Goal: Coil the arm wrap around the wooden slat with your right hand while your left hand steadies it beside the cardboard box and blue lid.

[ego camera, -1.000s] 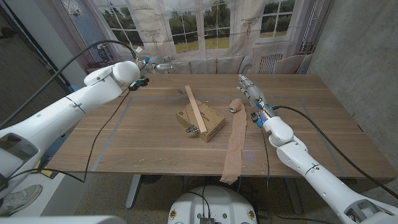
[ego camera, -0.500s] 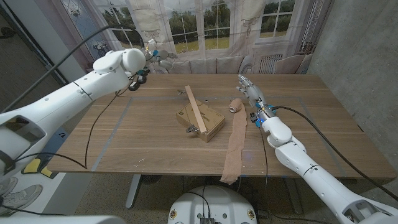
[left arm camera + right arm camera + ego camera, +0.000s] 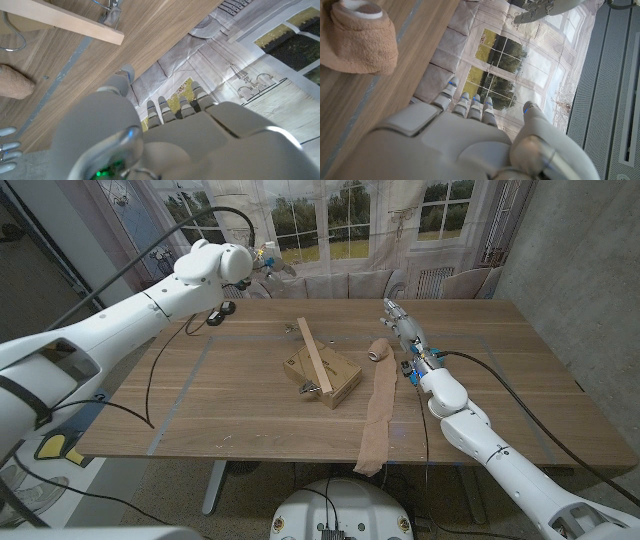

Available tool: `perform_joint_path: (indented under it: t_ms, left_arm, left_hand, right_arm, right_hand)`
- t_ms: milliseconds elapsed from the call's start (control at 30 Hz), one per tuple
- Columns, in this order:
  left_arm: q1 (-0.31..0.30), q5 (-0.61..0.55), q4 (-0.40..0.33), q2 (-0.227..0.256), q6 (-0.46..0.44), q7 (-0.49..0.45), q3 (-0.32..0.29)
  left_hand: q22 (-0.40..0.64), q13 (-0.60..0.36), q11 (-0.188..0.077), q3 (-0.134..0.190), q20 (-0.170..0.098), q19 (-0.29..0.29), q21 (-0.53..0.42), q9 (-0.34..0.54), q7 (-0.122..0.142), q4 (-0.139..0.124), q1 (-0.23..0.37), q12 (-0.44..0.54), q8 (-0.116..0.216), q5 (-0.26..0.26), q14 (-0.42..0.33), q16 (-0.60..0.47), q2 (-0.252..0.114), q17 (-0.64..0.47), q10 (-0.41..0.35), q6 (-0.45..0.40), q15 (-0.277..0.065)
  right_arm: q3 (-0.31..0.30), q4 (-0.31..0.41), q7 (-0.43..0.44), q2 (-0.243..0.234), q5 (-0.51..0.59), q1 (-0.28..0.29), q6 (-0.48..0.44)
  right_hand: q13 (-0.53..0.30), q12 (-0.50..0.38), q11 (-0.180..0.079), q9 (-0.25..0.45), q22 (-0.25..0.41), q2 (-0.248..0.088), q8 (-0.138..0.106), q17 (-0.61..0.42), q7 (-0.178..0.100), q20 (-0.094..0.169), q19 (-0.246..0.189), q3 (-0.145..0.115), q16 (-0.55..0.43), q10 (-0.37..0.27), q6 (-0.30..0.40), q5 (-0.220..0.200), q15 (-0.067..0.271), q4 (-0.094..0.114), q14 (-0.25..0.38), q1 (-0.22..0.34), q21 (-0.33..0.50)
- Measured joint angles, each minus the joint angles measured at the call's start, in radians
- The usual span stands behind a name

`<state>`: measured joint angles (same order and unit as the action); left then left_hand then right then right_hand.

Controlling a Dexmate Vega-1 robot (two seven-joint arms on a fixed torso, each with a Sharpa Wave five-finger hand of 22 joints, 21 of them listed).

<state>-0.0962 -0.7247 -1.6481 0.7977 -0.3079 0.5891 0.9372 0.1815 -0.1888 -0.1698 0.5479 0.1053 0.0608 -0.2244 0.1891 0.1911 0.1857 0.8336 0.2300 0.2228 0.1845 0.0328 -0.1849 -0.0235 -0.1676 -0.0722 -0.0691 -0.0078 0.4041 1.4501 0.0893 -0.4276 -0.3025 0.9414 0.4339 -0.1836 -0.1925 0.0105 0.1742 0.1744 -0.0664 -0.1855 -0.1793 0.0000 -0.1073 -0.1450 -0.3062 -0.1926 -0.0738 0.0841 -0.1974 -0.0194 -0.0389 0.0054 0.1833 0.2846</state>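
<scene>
A wooden table (image 3: 250, 410) is seen before a printed backdrop (image 3: 330, 220) of windows and trees. The left arm (image 3: 120, 320) is raised over the table's far left part, a black cable (image 3: 160, 370) trailing from it across the surface. The right arm (image 3: 480, 440) is laid in from the near right corner. The arm wrap (image 3: 378, 415), a tan strip, is stretched from its rolled end (image 3: 377, 350) near the table's middle right down to the near edge, where it hangs over; the roll is shown close in the right wrist view (image 3: 365, 35). A cardboard box (image 3: 325, 375) sits at the centre, with the wooden slat (image 3: 313, 356) laid across its top, a metal clip (image 3: 309, 388) at the slat's near end; the slat is well apart from the wrap. The right hand (image 3: 403, 323) stands just beyond the roll, fingers (image 3: 470, 105) extended and apart, nothing held. The left hand (image 3: 268, 260) is held in the air past the table's far edge, against the backdrop; its fingers (image 3: 170, 107) are seen straight and side by side, holding nothing.
</scene>
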Motion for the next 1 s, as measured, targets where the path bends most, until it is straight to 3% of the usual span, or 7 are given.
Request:
perform_joint_path:
  t_ms: [233,367,533,600,800,900,1000]
  left_arm:
    - [0.040,-0.126,0.035,-0.037,0.071,0.026,0.055]
    - [0.053,-0.182,0.048,-0.052,0.104,0.032,0.075]
    - [0.067,-0.225,0.060,-0.072,0.135,0.036,0.100]
    - [0.069,-0.225,0.063,-0.077,0.135,0.036,0.105]
    - [0.071,-0.276,0.081,-0.099,0.179,0.042,0.108]
    - [0.069,-0.286,0.096,-0.109,0.242,0.046,0.100]
    - [0.067,-0.286,0.106,-0.115,0.242,0.046,0.096]
  left_hand:
    - [0.000,-0.003,0.011,-0.041,-0.005,0.005,0.008,0.000,-0.004,-0.011,0.015,-0.008,-0.012,0.010,-0.003,0.004,0.069,0.000,0.011,0.036,-0.003]
    - [0.000,-0.005,0.030,-0.064,0.016,-0.001,0.011,0.001,-0.010,-0.021,0.007,-0.016,-0.022,0.023,0.008,0.004,0.097,0.000,0.030,0.055,0.008]
    - [0.000,-0.009,0.056,-0.115,0.034,-0.021,0.021,0.010,0.003,-0.032,0.013,-0.031,-0.038,0.069,0.024,0.008,0.143,-0.003,0.079,0.127,0.024]
    - [0.002,-0.013,0.044,-0.128,0.020,-0.037,0.022,0.017,0.017,-0.039,0.019,-0.031,-0.035,0.084,0.036,0.008,0.148,-0.003,0.103,0.145,0.012]
    - [0.003,-0.061,0.072,-0.139,-0.076,0.036,-0.001,0.067,0.025,-0.034,0.101,0.010,0.017,0.031,-0.041,-0.009,0.079,-0.011,0.124,0.186,-0.025]
    - [0.007,-0.126,0.040,-0.150,-0.133,0.119,-0.026,0.148,0.024,-0.023,0.167,0.094,0.101,0.004,-0.166,-0.031,0.056,-0.016,0.036,0.158,-0.028]
    - [0.007,-0.185,0.010,-0.163,-0.144,0.185,-0.042,0.225,0.021,-0.019,0.233,0.177,0.202,0.004,-0.279,-0.041,0.037,-0.021,-0.059,0.076,-0.032]
  right_arm:
    - [0.000,-0.017,0.000,0.008,0.000,-0.006,0.015]
    - [0.000,-0.029,-0.002,0.013,-0.002,-0.011,0.022]
    - [0.001,-0.034,-0.005,0.014,-0.006,-0.012,0.027]
    - [0.001,-0.034,-0.005,0.014,-0.006,-0.012,0.028]
    - [0.001,-0.039,-0.006,0.017,-0.008,-0.013,0.033]
    - [-0.002,-0.041,-0.005,0.018,-0.008,-0.009,0.034]
    - [-0.002,-0.041,-0.004,0.018,-0.008,-0.009,0.034]
  right_hand:
    - [0.000,0.000,0.000,0.000,0.000,0.000,0.000,0.000,0.000,0.000,0.000,0.000,0.000,0.000,0.000,0.000,0.000,0.000,0.000,0.000,-0.003]
    - [0.000,0.000,0.000,0.000,0.000,-0.003,0.000,0.000,0.000,0.000,0.000,0.000,0.000,0.000,0.000,0.000,0.000,0.000,0.000,-0.003,-0.004]
    - [0.000,0.000,0.000,0.000,0.000,-0.004,0.000,0.000,0.000,0.000,0.000,0.000,0.000,0.000,0.000,0.000,0.000,0.000,0.000,-0.004,-0.004]
    - [0.000,0.000,0.000,0.000,0.000,-0.004,0.000,0.000,0.000,0.000,0.000,0.000,0.000,0.000,0.000,0.000,-0.002,0.000,0.002,-0.005,-0.004]
    - [0.000,0.000,0.004,0.000,0.000,-0.001,0.000,0.000,0.000,0.000,0.000,0.000,0.000,-0.003,0.000,0.000,-0.002,0.000,0.002,-0.008,-0.007]
    - [0.000,0.000,0.004,0.000,0.000,0.000,0.000,0.000,0.000,0.000,0.000,0.000,0.000,-0.003,0.000,0.000,0.003,0.000,0.007,-0.009,-0.007]
    - [0.000,0.000,0.003,0.000,0.000,0.000,0.000,0.000,0.000,-0.005,-0.005,0.000,0.000,-0.004,0.000,0.000,0.003,0.000,0.007,-0.009,-0.007]
